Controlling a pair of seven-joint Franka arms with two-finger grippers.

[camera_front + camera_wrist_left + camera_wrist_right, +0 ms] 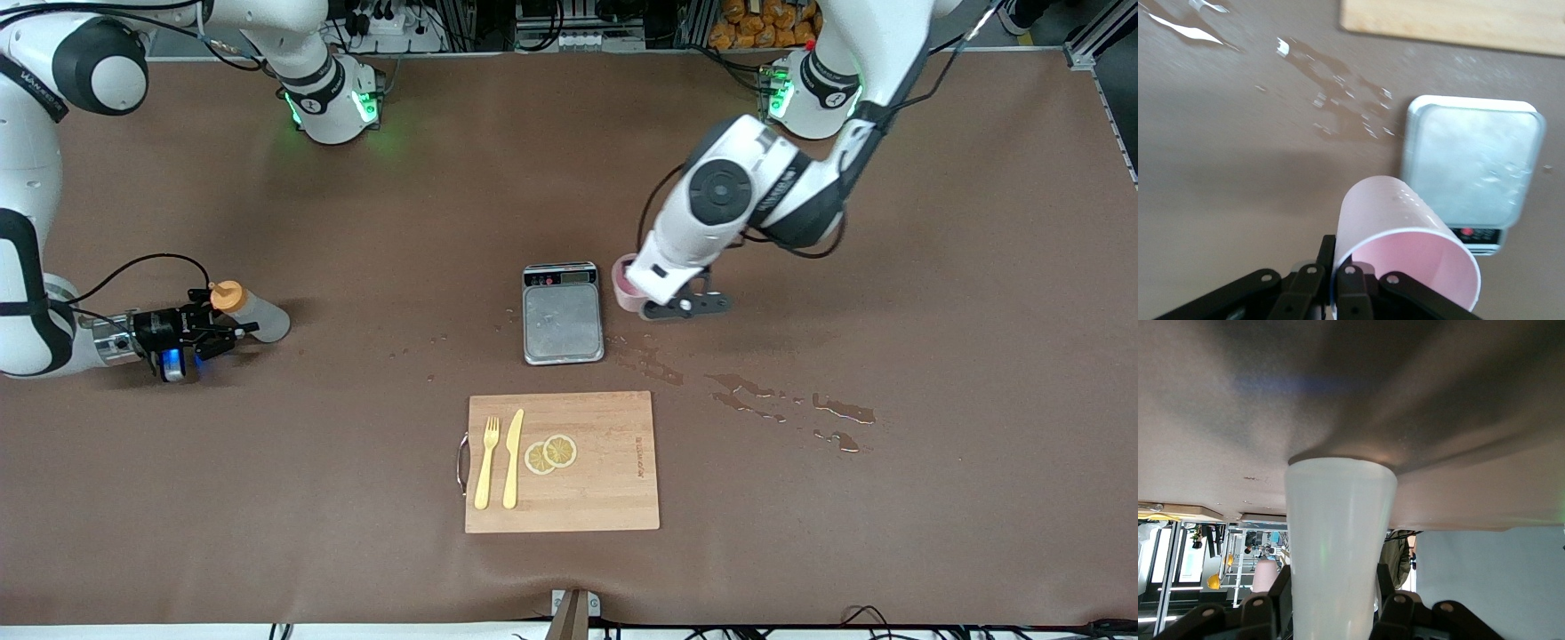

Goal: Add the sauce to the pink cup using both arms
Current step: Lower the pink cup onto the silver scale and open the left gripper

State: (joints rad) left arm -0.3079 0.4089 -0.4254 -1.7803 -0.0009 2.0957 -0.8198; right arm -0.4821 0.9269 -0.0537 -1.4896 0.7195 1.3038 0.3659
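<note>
Transport step: your left gripper (pixel 669 300) clamps the pink cup (pixel 625 283) mid-table beside the scale (pixel 562 313), your right gripper (pixel 206 332) is closing on the sauce bottle (pixel 252 313) near the right arm's table edge; next, bring them together.

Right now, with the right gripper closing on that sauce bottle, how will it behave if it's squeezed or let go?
The sauce bottle looks like thin translucent plastic, so it probably dents under the right gripper. It appears light. Standing upright on the table, it would likely stay standing if released.
</note>
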